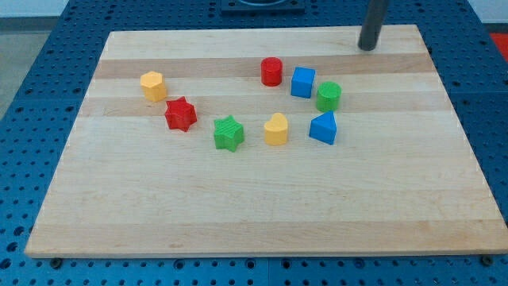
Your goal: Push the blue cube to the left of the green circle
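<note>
Lying flat across most of the view, the wooden board is resting on a blue perforated table.

Listed from the view's left to the view's right, the blocks are sitting as follows:

1. The yellow block, a short many-sided post, is standing farthest to the view's left.
2. The red star is sitting just below and to the right of it.
3. The green star is lying lower on the board, apart from the red star.
4. The red cylinder is standing nearest the view's top among the blocks.
5. The yellow heart-like block is sitting below the red cylinder, beside the green star.
6. The blue cube is sitting between the red cylinder and the green circle, very close to the green circle's left side and slightly higher in the view; whether the two are touching cannot be determined.
7. The blue triangle is lying just below the green circle.

My tip is moving near the board's top edge, up and to the right of the blue cube and the green circle, well apart from every block. The arm is carrying a plain rod, so no fingers are showing and their state cannot be told.
</note>
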Available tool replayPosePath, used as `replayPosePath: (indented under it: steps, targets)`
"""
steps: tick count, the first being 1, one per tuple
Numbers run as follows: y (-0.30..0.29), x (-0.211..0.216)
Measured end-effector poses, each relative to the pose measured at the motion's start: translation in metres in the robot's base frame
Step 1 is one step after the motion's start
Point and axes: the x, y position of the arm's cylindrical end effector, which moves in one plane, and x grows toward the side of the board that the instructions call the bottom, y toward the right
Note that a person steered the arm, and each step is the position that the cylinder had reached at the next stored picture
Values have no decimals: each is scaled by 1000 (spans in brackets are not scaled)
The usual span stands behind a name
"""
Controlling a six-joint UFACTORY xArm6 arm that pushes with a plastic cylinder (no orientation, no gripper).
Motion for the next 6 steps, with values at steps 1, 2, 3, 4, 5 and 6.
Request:
replayPosePath:
  steps: [1, 2, 3, 4, 5, 6]
  targets:
    - [-21, 16]
    - [-44, 30]
    - [-72, 38]
    - [-99, 50]
    - [-119, 67]
    - [-134, 85]
